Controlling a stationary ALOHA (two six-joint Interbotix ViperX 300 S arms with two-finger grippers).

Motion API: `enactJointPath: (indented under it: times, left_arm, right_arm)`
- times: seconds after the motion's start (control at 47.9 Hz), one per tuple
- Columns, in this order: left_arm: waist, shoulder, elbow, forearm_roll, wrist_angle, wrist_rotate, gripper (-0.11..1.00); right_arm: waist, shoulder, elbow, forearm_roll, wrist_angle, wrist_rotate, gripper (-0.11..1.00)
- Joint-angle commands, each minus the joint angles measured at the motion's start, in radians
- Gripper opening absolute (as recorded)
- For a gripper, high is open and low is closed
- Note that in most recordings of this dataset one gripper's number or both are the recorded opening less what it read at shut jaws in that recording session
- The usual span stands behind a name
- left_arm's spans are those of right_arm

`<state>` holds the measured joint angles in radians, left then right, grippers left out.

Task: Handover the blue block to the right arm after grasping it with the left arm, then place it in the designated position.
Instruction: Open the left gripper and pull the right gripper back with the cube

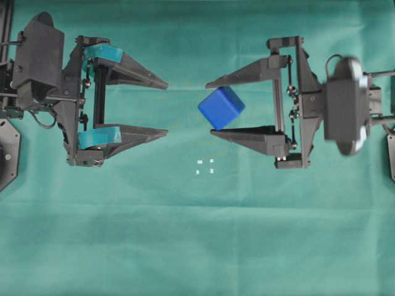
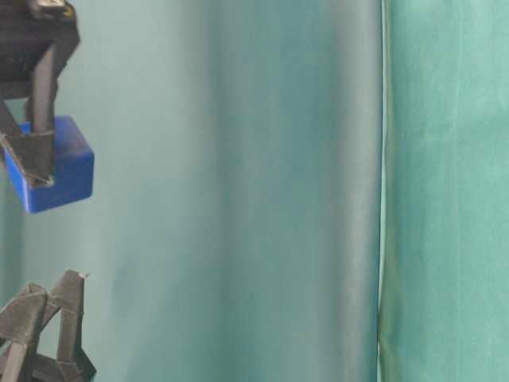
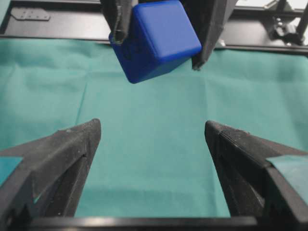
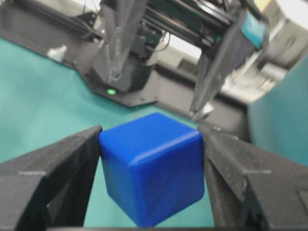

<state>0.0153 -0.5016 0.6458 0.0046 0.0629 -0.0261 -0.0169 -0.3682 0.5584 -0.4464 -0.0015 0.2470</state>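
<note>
**Two steps done, placing still to do**

Between the right gripper's [image 1: 210, 107] black fingers sits the blue block [image 1: 221, 107], clamped on two opposite edges and tilted, held off the green cloth [image 1: 197, 246]. Beyond its tips, the left gripper [image 1: 167, 108] stands wide open and empty, well apart. Off to the side of the right gripper lie the four white dots [image 1: 205, 167], still bare. Judged so, grasp and handover are finished; the setting-down remains.

1. The right gripper [image 4: 151, 137] fills the lower frame; its two black fingers [image 4: 57, 166] point away from the camera.
2. The blue block [image 4: 153, 166] sits clamped between the fingertips, touching both, tilted with one corner downward.
3. Beyond the fingertips, the left gripper [image 4: 156, 94] faces the pincer, jaws spread apart.
4. Green cloth [image 4: 43, 96] lies beneath.
</note>
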Motion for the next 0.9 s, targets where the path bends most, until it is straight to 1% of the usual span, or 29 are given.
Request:
enactJointPath:
  times: [0.0, 0.042, 0.125, 0.877]
  left_arm:
    - [0.003, -0.011, -0.011, 0.0, -0.003, 0.002, 1.0]
    - [0.003, -0.011, -0.011, 0.0, -0.003, 0.002, 1.0]
    - [0.003, -0.011, -0.012, 0.0, -0.003, 0.002, 1.0]
    - [0.003, -0.005, -0.015, 0.002, -0.003, 0.002, 1.0]
  right_arm:
    - [0.008, -0.023, -0.017, 0.008, 0.035, 0.078, 0.65]
    - [0.008, -0.025, -0.017, 0.006, 0.054, 0.114, 0.65]
    - [0.011, -0.026, -0.021, 0.006, 0.081, 0.155, 0.65]
    - [0.011, -0.029, -0.025, 0.003, 0.092, 0.156, 0.65]
